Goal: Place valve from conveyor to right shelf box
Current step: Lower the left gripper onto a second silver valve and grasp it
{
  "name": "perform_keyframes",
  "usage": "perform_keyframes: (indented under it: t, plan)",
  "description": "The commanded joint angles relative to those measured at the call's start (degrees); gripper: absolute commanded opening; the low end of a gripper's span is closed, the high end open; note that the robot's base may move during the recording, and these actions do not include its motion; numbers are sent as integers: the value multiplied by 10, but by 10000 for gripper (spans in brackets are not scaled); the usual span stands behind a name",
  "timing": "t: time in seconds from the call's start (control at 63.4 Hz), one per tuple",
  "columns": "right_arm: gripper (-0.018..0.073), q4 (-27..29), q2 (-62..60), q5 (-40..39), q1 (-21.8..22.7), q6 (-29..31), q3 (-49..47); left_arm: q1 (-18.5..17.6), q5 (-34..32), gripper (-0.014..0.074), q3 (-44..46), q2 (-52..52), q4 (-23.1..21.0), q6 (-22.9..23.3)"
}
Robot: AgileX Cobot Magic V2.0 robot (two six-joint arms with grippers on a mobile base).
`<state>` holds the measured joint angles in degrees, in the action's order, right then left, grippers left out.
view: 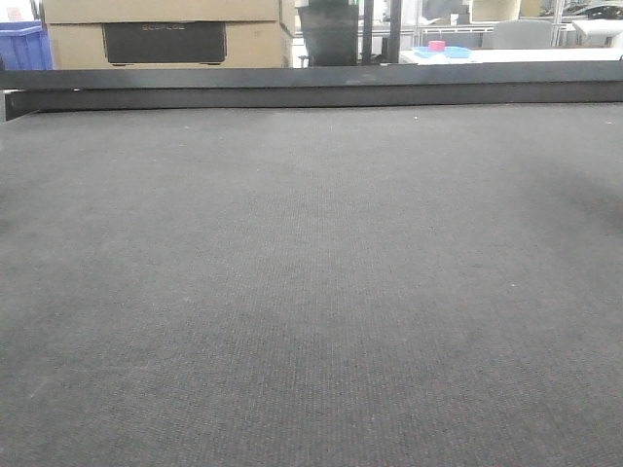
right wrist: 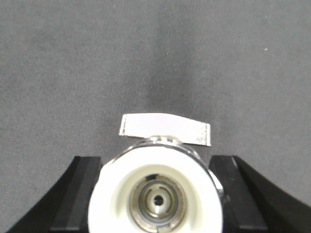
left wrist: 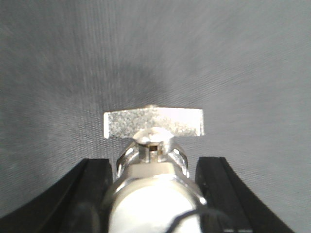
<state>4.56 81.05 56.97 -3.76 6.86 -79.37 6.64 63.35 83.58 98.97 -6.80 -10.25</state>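
Noted small shiny silver metal valve (left wrist: 154, 196) clamped in left claw (left wrist: 155, 162), lower centre; white-capped twin (right wrist: 156, 196) clamped in right claw (right wrist: 155, 160). Judged rigid, slick: grip body, not lever.

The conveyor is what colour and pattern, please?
The conveyor is dark grey, finely woven; exterior front-facing view.

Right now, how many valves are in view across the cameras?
2. One valve sits between the left gripper fingers, the other valve between the right gripper fingers, the conveyor behind both. The front view shows none on the belt; others may lie outside the frames.
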Motion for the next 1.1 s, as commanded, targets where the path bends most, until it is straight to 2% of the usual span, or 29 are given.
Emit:
perform_keyframes:
  t: [0.0,0.189,0.568,0.772,1.088]
  plan:
    - [-154,-2,-25,-34,3,0,-12,0,-18,-111,7,-57,-14,3]
    - [-154,-2,-51,-39,3,0,-12,0,-55,-111,7,-153,-47,3]
    - [-154,1,-110,-120,3,0,-12,0,-162,-111,7,-302,-52,3]
    - [-154,1,-121,-175,3,0,-12,0,-212,-111,7,-320,-52,3]
    - [-154,1,-121,-180,3,0,-12,0,-227,-111,7,-317,-52,3]
